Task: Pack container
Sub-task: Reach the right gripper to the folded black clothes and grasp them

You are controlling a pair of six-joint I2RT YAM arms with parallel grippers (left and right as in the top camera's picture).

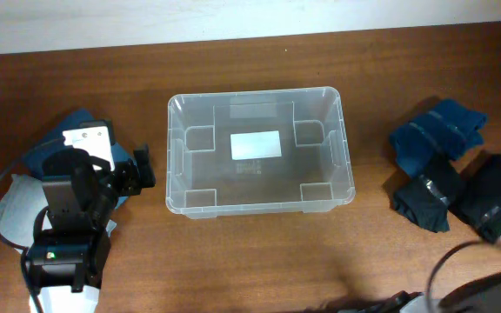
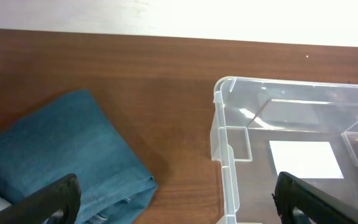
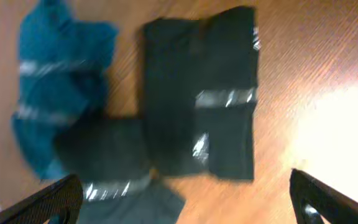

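Clear plastic makes up the container, which stands upright on the middle of the brown wooden table, its long sides running left to right. A white label sits on its base.

Just left of it, the left gripper hovers with its 2 fingers spread wide and nothing between them. It faces the container's far left corner. A folded teal cloth lies flat on the wood under and beside this arm, not touching the container.

On the right side of the table are 3 folded bundles in a cluster. 1 blue bundle lies farthest from the near edge, and 2 black bundles lie nearer, side by side and touching. Pale glossy bands cross them, though the right wrist view is blurred.

The right gripper hangs above this cluster, fingers spread wide, gripping nothing.
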